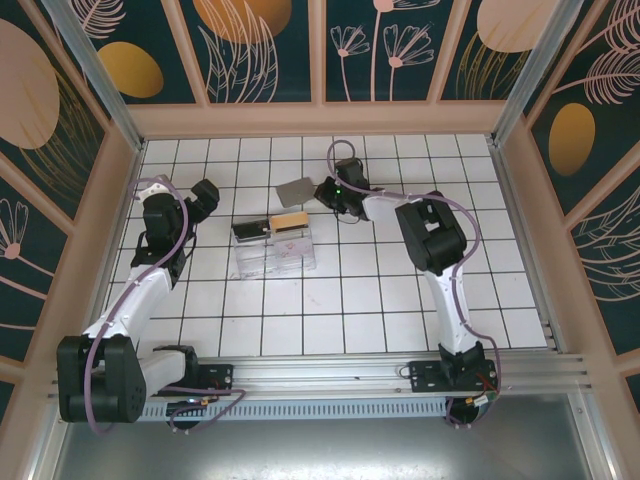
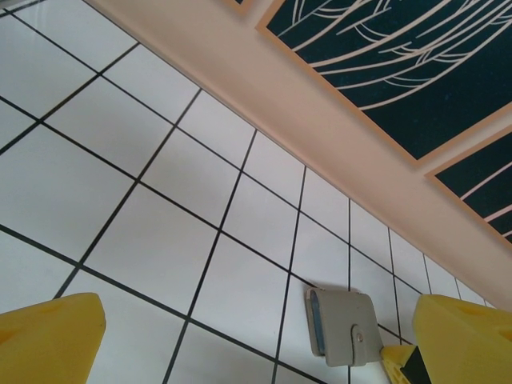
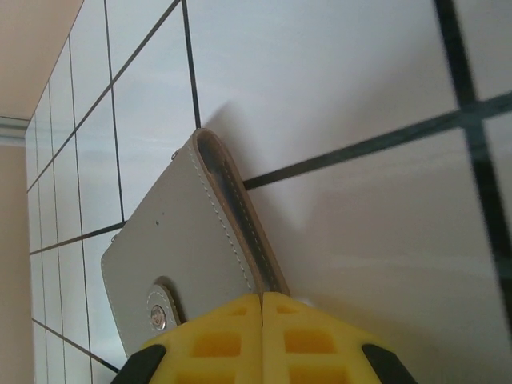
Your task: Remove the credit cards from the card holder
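Just beyond the clear plastic tray (image 1: 275, 255), the grey stitched card holder (image 3: 184, 264) lies closed, its snap showing, on the white-tiled surface (image 1: 400, 290). The right end effector (image 3: 262, 308) is pressed together at its edge; the left end effector (image 1: 207, 197), left of the tray, is spread wide. Leaf-patterned panels (image 1: 265, 45) enclose the cell.

2 arms: left arm (image 1: 150, 290), right arm (image 1: 432, 240). 2 grippers: left gripper (image 2: 248, 340), right gripper (image 3: 262, 320), each with 2 yellow fingers (image 2: 48, 340). 1 purple cable (image 1: 455, 207) along each arm. 1 grey stitched case (image 3: 172, 248) with 1 snap (image 3: 160, 310). 1 clear holder (image 1: 275, 258). 1 tan piece (image 1: 291, 220). 1 dark piece (image 1: 250, 229). 1 tiled table (image 1: 380, 290). 1 metal rail (image 1: 330, 372)
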Tool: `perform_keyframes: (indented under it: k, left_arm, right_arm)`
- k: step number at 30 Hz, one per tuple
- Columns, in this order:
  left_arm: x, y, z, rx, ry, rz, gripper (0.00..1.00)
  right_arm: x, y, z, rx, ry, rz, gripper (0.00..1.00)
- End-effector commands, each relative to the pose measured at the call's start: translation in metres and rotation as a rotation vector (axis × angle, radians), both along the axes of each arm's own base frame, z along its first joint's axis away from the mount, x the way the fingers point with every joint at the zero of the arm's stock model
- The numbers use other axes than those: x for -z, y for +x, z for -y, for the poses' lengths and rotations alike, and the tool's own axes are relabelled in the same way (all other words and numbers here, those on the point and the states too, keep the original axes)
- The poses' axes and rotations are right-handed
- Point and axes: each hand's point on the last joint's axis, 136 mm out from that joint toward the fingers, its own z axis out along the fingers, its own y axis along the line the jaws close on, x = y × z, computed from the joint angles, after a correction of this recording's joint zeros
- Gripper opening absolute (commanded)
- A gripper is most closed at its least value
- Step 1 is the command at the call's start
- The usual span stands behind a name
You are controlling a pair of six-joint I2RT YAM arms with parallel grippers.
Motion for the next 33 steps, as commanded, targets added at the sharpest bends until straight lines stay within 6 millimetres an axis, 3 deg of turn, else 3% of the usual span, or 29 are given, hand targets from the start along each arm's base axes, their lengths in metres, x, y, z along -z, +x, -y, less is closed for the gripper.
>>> perform_keyframes:
  k: [1,8,11,15,26,33]
  left_arm:
    - [-0.009,0.003,0.007,0.034,-0.014,0.018,0.99]
    - [-0.019,0.008,0.031,0.114,0.001,0.03,0.99]
    - [-0.029,0.01,0.052,0.165,0.022,0.038,0.99]
    - [-0.041,0.01,0.079,0.231,0.017,0.059,0.99]
    - [-0.057,-0.015,0.155,0.404,0.018,0.096,0.99]
    - [-0.05,-0.035,0.176,0.467,0.035,0.077,0.99]
  right_arm:
    - [-0.034,0.003,0.036,0.077,0.005,0.051,0.0]
    - [-0.055,-0.022,0.12,0.187,-0.038,0.08,0.0]
    - [-0.057,-0.048,0.153,0.215,-0.066,0.072,0.0]
    - [-0.056,-0.086,0.174,0.199,-0.102,0.055,0.0]
    - [-0.056,-0.209,0.168,-0.054,-0.05,0.0,0.0]
    - [-0.054,-0.252,0.152,-0.214,-0.045,-0.031,0.0]
